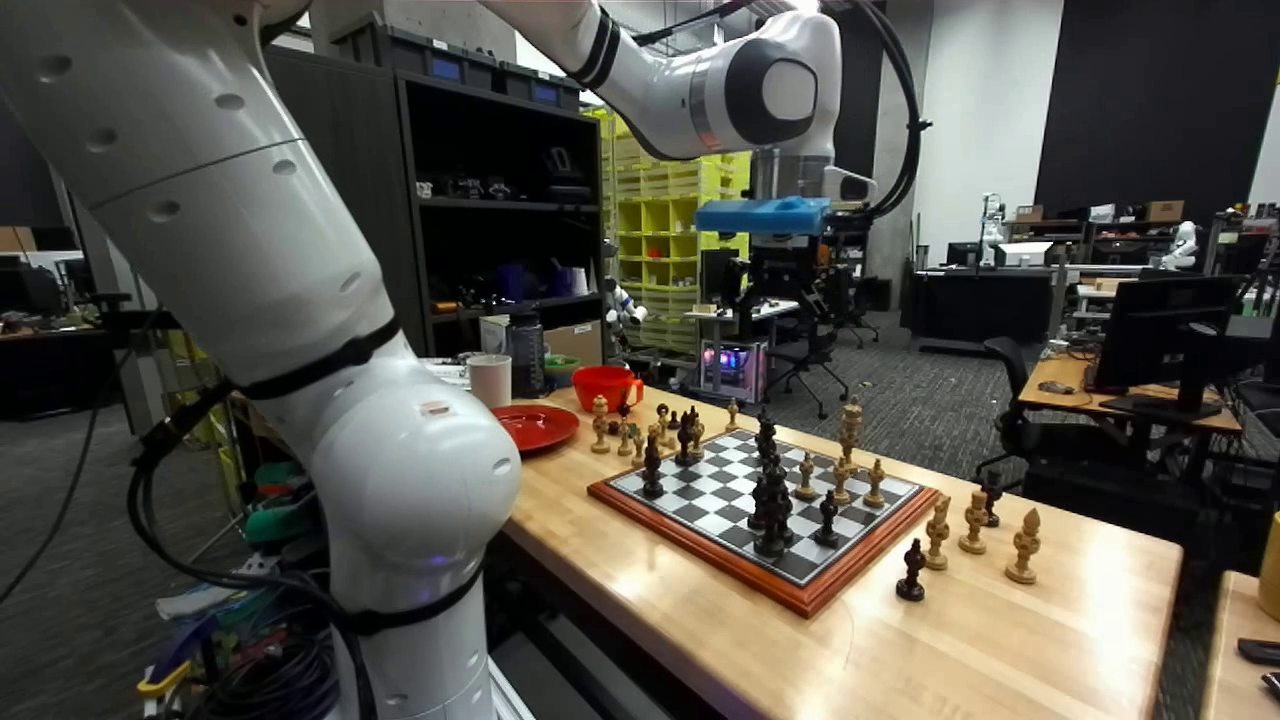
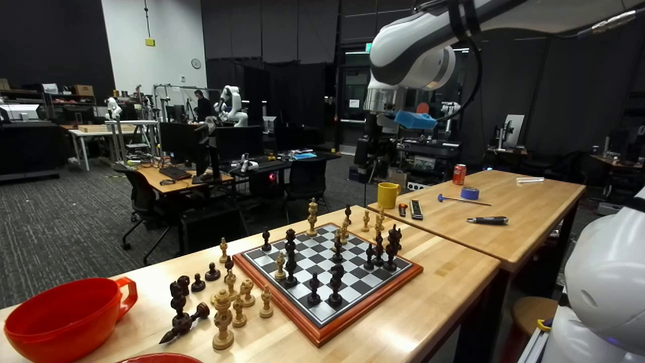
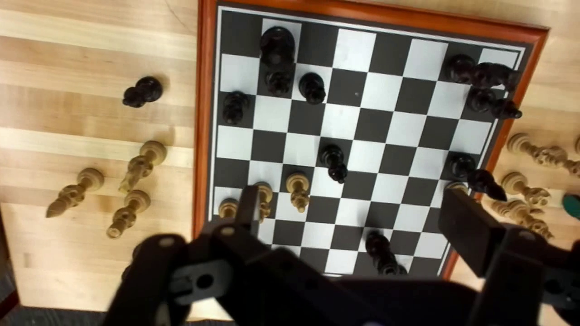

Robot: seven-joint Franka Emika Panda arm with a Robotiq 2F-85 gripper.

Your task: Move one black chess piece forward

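The chessboard with a reddish-brown wooden frame (image 1: pixel 700 548) lies on the wooden table; its frame also shows in the wrist view (image 3: pixel 205 113). Several dark pieces stand on it, among them one near the middle (image 3: pixel 334 163), a small one (image 3: pixel 312 88), one near the board's side (image 3: pixel 234 107) and a tall one (image 3: pixel 380 253). Several light wooden pieces stand there too, one (image 3: pixel 298 190) between the fingers as seen from above. My gripper (image 3: pixel 358 217) is open and empty. It hangs well above the board in both exterior views. Its fingers partly hide some light pieces in the wrist view.
A dark piece (image 1: pixel 911 572) and several light ones (image 1: pixel 1025 548) stand beside the board. More loose pieces (image 2: pixel 222 320), some lying, are at the opposite side, near a red cup (image 2: pixel 65 317) and a red plate (image 1: pixel 540 427). A second table holds a yellow mug (image 2: pixel 387 195).
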